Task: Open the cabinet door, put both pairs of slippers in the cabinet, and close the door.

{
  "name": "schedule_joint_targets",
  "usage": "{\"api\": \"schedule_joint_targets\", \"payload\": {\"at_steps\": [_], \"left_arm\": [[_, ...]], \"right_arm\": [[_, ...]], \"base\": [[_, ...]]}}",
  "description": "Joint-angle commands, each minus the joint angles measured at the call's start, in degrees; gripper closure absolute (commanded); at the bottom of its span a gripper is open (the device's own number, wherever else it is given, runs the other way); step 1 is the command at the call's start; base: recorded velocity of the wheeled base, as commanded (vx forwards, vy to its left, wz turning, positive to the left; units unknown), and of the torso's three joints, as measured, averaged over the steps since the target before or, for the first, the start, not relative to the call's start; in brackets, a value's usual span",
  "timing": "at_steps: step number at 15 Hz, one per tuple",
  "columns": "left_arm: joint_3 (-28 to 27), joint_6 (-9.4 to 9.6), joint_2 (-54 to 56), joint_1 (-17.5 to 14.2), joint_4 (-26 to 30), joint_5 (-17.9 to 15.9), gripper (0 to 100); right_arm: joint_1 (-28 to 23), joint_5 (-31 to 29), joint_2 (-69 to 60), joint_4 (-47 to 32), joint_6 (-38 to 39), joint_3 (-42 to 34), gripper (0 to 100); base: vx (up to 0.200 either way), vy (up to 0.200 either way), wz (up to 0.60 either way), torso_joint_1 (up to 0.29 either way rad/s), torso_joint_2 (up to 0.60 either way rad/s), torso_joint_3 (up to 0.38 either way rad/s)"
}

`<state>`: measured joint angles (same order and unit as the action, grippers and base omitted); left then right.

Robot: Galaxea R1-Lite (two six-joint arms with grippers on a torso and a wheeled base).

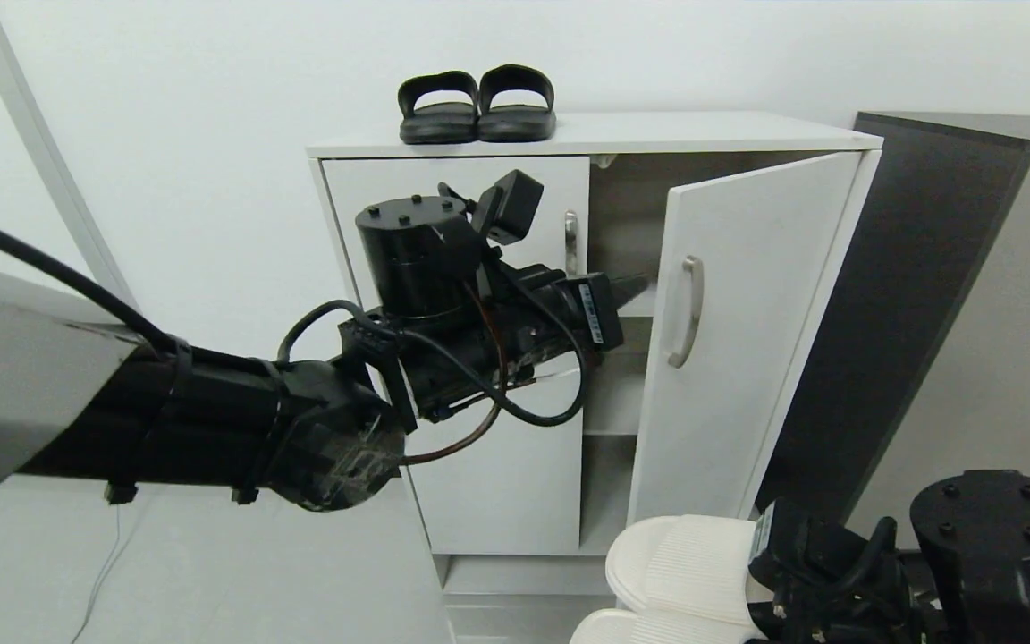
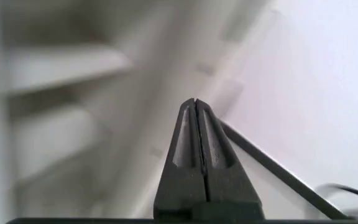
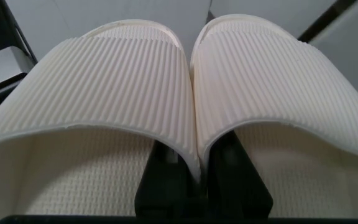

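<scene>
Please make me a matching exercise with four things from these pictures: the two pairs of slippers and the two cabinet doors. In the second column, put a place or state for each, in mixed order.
Column one:
1. black slippers
2. white slippers
3. left door
4. right door

Column two:
a. swung open
b. held in the right gripper
c. on top of the cabinet
d. closed

Pairs: 1-c, 2-b, 3-d, 4-a.

bright, soft, even light, no glare. inside the cabinet (image 1: 712, 132) lies shade; shadow pools under the straps of the white slippers (image 3: 129, 81). shelves (image 2: 61, 62) behind the left gripper (image 2: 195, 102) are blurred.
</scene>
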<state>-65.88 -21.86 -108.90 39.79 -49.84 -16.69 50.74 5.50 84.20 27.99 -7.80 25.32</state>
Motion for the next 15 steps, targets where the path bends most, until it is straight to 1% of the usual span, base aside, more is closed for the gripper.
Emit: {"api": "schedule_joint_targets", "payload": {"at_steps": [1,2,3,5,6,7,8,9,10,11,12,13,14,15], "left_arm": [[1.4,-0.03,1.3,4.5,-1.7,-0.4,100],[1.5,-0.03,0.9,6.5,-2.0,-2.3,100],[1.4,-0.03,0.2,7.3,-2.2,-3.7,100],[1.3,-0.03,-0.8,7.0,-2.5,-3.8,100],[2.1,-0.03,-0.6,4.2,-4.7,-3.7,100],[3.0,-0.03,-0.1,2.3,-6.2,-3.7,100],[5.7,0.06,2.3,-0.9,-6.9,-3.6,100],[7.1,0.06,3.6,-2.1,-6.8,-3.7,100],[13.2,0.15,8.7,-5.5,-6.8,-3.6,100],[17.3,0.24,12.6,-7.4,-6.7,-3.6,100],[22.0,0.76,17.2,-10.1,-6.4,-3.6,100],[24.1,1.2,19.4,-11.3,-6.4,-3.6,100],[31.1,3.93,27.7,-16.8,-3.0,-3.5,100],[34.7,6.04,34.4,-20.7,1.9,-3.4,100]], "right_arm": [[0.1,0.0,0.4,0.0,-0.1,-0.2,100],[0.1,0.0,0.5,0.0,-0.1,-0.2,100],[0.1,0.0,0.5,0.0,-0.1,-0.2,100],[0.1,0.0,0.5,0.0,-0.1,-0.3,100],[0.1,0.0,0.5,0.1,-0.1,-0.3,100],[0.1,0.0,0.5,0.1,0.0,-0.3,100],[0.1,0.0,0.5,0.1,0.0,-0.2,100],[0.0,0.0,0.5,0.1,0.1,-0.1,100],[-0.1,-0.1,0.6,0.1,0.2,0.2,100],[-0.3,-0.3,0.9,0.1,0.4,0.3,100],[-0.6,-0.4,1.1,0.7,0.4,0.4,100],[-0.6,-0.5,1.2,1.2,0.4,0.3,100],[-0.6,-0.7,1.3,2.9,0.4,0.0,100],[-0.6,-0.8,1.2,3.1,0.4,-0.1,100]], "base": [[-0.2,0.0,0.0,0.002,0.0,0.002],[-0.2,0.0,0.0,0.002,0.0,0.012],[-0.2,0.0,0.0,-0.002,0.0,0.012],[-0.2,0.0,0.0,0.002,0.0,0.002],[0.0,0.0,0.0,0.0,0.0,0.0],[0.0,0.0,0.0,0.0,0.0,0.0],[0.0,0.0,0.0,0.0,0.0,0.0],[0.0,0.0,0.0,0.0,0.0,0.0],[0.0,0.0,0.0,0.0,0.0,0.0],[0.0,0.0,0.0,0.0,0.0,0.0],[0.0,0.0,0.0,0.0,0.0,0.0],[0.0,0.0,0.0,0.0,0.0,0.0],[0.0,0.0,0.0,0.0,0.0,0.0],[0.0,0.0,0.0,0.0,0.0,0.0]]}}
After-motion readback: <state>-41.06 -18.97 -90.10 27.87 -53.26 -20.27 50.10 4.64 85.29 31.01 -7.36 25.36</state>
